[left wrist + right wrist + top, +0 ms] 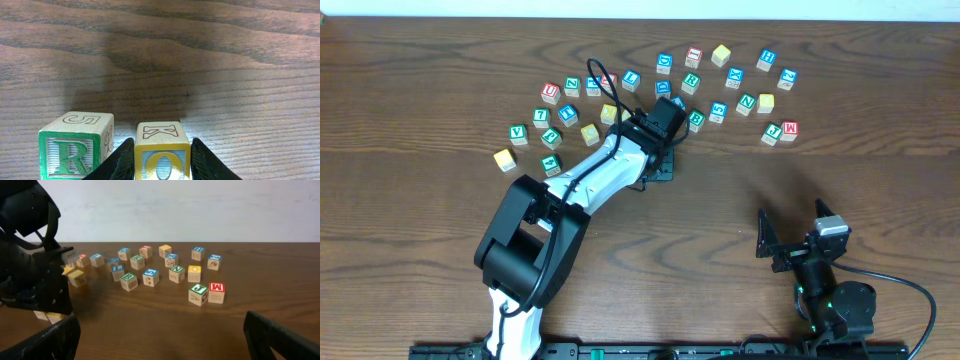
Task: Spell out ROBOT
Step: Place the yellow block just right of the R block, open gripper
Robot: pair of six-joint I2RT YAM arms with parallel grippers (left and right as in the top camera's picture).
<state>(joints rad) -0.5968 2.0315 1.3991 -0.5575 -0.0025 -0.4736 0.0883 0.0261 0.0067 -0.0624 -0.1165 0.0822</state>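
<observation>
In the left wrist view a green R cube (70,152) stands on the wood. Right beside it is a yellow O cube (162,155), its base on the table. My left gripper (162,142) has a black finger pressed against each side of the O cube, with no gap showing. From overhead, the left gripper (662,162) covers both cubes. A green B cube (129,281) and a yellow-faced cube (194,273) lie among the loose cubes. I cannot pick out a T cube. My right gripper (162,340) hangs wide open over bare wood, also seen overhead as the right gripper (794,228).
Several letter cubes lie scattered in an arc behind the left arm (600,170). A green J cube (198,294) and a red M cube (216,292) sit closest to the right gripper. The table's far edge meets a white wall.
</observation>
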